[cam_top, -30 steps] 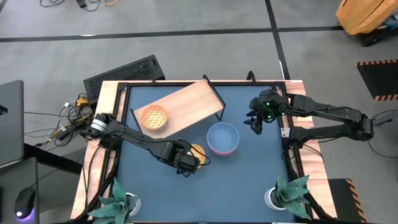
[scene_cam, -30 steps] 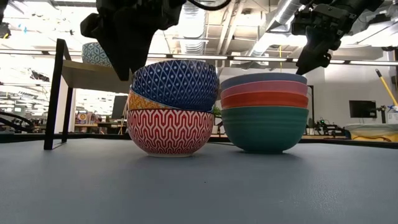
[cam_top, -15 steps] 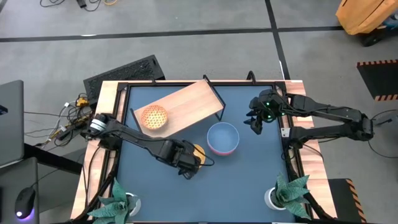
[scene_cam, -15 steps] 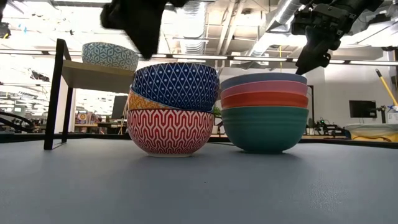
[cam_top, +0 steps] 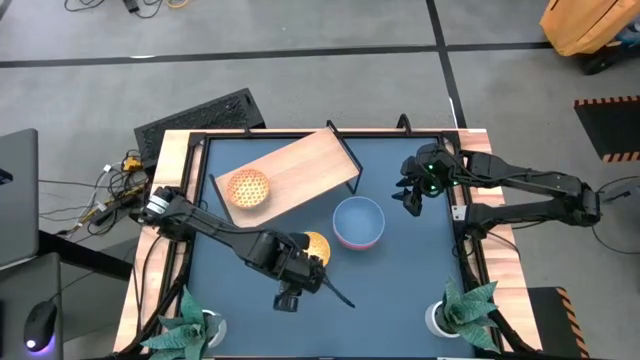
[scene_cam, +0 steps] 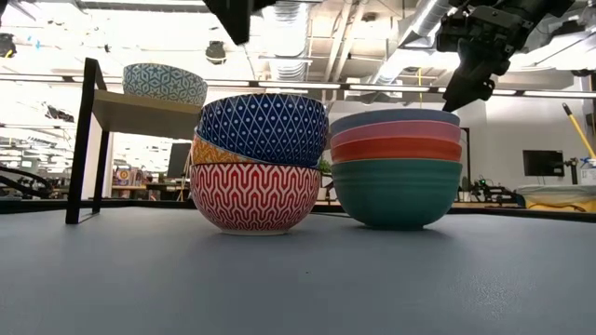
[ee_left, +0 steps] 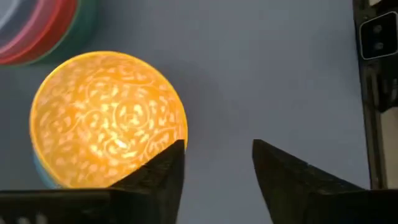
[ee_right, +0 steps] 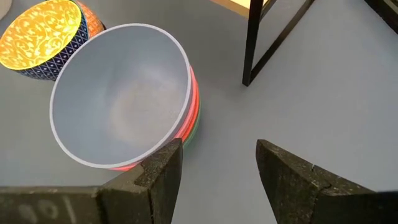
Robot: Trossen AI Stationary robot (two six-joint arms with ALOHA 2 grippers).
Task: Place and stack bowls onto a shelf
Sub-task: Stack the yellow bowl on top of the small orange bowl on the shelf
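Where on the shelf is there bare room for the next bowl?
The shelf is bare from the orange lattice bowl at its left end to its right end. Crowded: the patterned stack and plain stack below it, the left gripper beside them.

The dark blue counter (cam_top: 400,290) carries the shelf (cam_top: 300,168), and near it two touching bowl stacks (scene_cam: 256,163) (scene_cam: 396,167)

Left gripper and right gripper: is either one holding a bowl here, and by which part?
Nothing is held. The left gripper is open beside the patterned stack; the right gripper is open, clear of the plain stack.
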